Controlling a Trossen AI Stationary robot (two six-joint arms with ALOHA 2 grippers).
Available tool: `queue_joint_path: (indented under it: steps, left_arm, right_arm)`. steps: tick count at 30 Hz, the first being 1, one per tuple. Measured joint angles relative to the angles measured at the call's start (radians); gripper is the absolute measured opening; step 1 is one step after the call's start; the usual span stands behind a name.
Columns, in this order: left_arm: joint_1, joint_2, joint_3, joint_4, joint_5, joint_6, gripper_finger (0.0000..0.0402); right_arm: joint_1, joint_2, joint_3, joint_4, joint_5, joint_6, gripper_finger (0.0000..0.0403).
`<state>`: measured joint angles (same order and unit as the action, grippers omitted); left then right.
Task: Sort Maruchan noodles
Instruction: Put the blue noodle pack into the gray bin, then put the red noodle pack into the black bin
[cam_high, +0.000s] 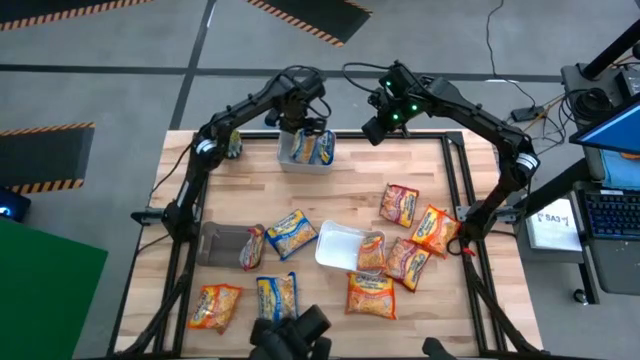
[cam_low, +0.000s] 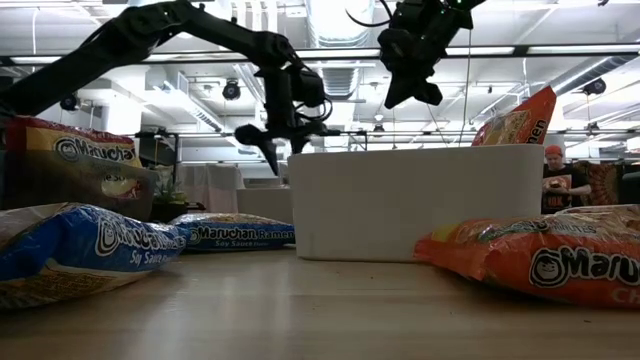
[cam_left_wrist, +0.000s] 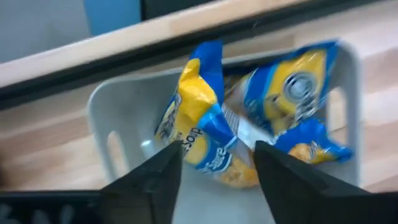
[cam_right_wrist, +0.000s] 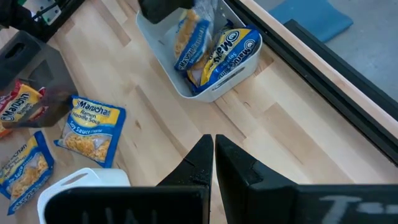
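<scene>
A blue-and-yellow noodle packet (cam_left_wrist: 202, 118) stands in the bin (cam_left_wrist: 112, 124) just beyond the left gripper (cam_left_wrist: 217, 165).

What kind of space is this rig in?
Likely a robotics lab or workshop: grey concrete floor with orange-and-black hazard stripes, an open ceiling with exposed ducts and strip lights, and a side desk with a laptop beside the pale wooden table.

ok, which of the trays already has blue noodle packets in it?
The clear tray at the table's far edge, under the left gripper; two blue-and-yellow packets stand in it. The white tray and dark tray hold none.
</scene>
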<state>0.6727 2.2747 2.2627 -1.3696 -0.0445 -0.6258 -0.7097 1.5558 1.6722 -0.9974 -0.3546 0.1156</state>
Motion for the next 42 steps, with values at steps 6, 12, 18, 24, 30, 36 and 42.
queue_joint_path:
  steps: [6,12,18,24,30,36,42]
  left_arm:
    - [0.0,-0.038,0.0,-0.151,-0.055,0.066,0.0099]
    - [-0.007,-0.076,-0.001,-0.197,-0.044,0.156,0.0057]
    - [-0.027,-0.097,0.069,-0.164,-0.033,0.484,0.0048]
    - [-0.045,-0.114,0.078,-0.068,0.185,1.004,0.0065]
    - [-0.004,-0.108,0.073,0.084,0.222,1.025,0.0105]
    - [0.022,-0.05,0.07,0.137,0.212,1.004,0.0147]
    - [0.036,-0.001,0.07,0.155,0.193,0.976,0.0148]
  right_arm:
    - [0.0,0.0,0.0,0.0,0.0,0.004,0.0009]
    - [0.0,0.0,0.0,0.0,0.0,0.004,0.0009]
    - [0.0,0.001,-0.008,-0.001,-0.001,0.007,0.0009]
    - [0.0,0.002,-0.023,-0.012,-0.023,0.008,0.0009]
    - [0.0,0.002,-0.041,-0.051,-0.029,0.05,0.0009]
    - [0.0,0.002,-0.057,-0.047,-0.03,0.099,0.0009]
    - [0.0,0.002,-0.057,-0.045,-0.029,0.134,0.0009]
